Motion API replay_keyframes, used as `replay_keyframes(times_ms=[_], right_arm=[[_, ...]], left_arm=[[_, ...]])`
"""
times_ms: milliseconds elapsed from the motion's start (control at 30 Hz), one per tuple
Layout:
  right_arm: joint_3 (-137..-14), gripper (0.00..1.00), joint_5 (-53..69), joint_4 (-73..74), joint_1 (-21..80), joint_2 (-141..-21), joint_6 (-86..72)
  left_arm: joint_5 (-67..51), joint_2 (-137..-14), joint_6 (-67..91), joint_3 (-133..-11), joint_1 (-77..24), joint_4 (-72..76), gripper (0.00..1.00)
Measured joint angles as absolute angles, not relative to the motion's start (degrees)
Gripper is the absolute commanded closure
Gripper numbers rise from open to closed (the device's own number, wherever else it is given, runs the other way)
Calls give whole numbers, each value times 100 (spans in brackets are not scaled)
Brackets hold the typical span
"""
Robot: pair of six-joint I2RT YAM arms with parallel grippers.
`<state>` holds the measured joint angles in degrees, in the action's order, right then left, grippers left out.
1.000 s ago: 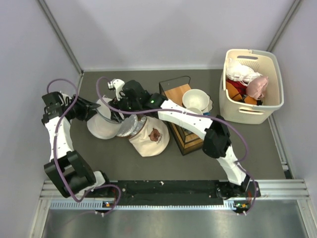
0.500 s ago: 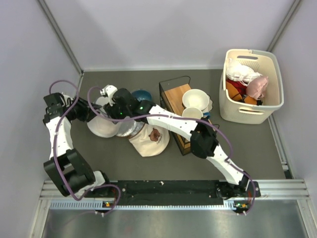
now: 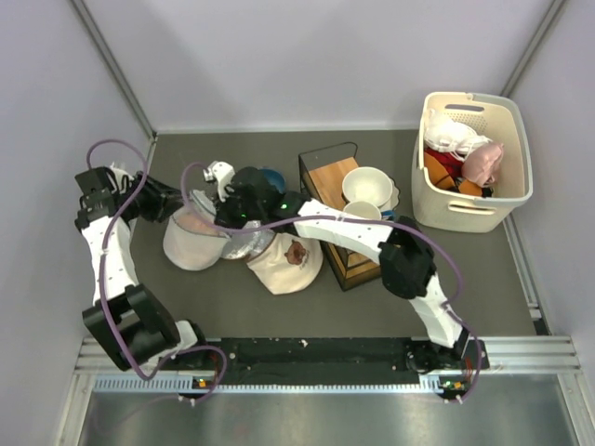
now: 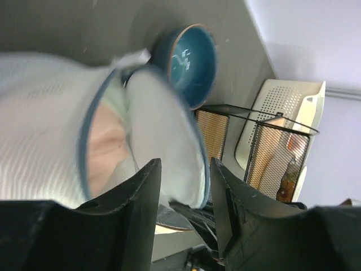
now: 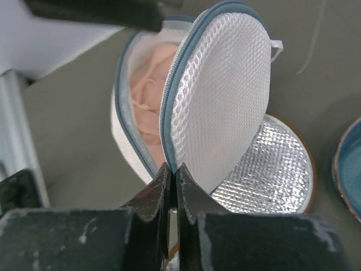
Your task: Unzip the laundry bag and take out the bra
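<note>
On the left part of the table [image 3: 223, 307], the laundry bag [image 3: 195, 243], standing upright, mouth unzipped most of the way round, round flap standing up. Inside, showing through the gap, the bra [image 5: 148, 96], peach-pink and bunched. Right pincer [image 5: 172, 169] pinched tight together on the flap's zipper rim. Left pincer [image 4: 185, 169] at the bag's other side, fingers a little apart, mesh showing between; cannot tell whether gripping. Near the flap, a blue bowl [image 4: 189, 62].
</note>
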<state>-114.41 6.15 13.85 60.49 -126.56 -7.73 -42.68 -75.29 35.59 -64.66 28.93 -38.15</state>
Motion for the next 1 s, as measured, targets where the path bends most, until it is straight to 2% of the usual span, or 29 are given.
replay_keyframes(times_ms=[133,333,633,867,1000], right_arm=[[-10610,100,1743,803,5791,-11893,-1094],[-10538,100,3151,148,5170,-11421,-1695],[-10541,100,4191,-362,5068,-11323,-2547],[-10538,100,4681,-565,4969,-11323,-2851],[-10538,100,5009,-467,4930,-11323,-2969]], left_arm=[[-4473,-7170,3328,-6611,2895,-3398,50],[-4862,-6346,3044,-6436,2895,-2071,40],[-5741,-6010,3015,-5857,2893,-528,24],[-6121,-5784,2921,-5249,2893,364,21],[-6521,-5666,3214,-4812,2895,1380,21]])
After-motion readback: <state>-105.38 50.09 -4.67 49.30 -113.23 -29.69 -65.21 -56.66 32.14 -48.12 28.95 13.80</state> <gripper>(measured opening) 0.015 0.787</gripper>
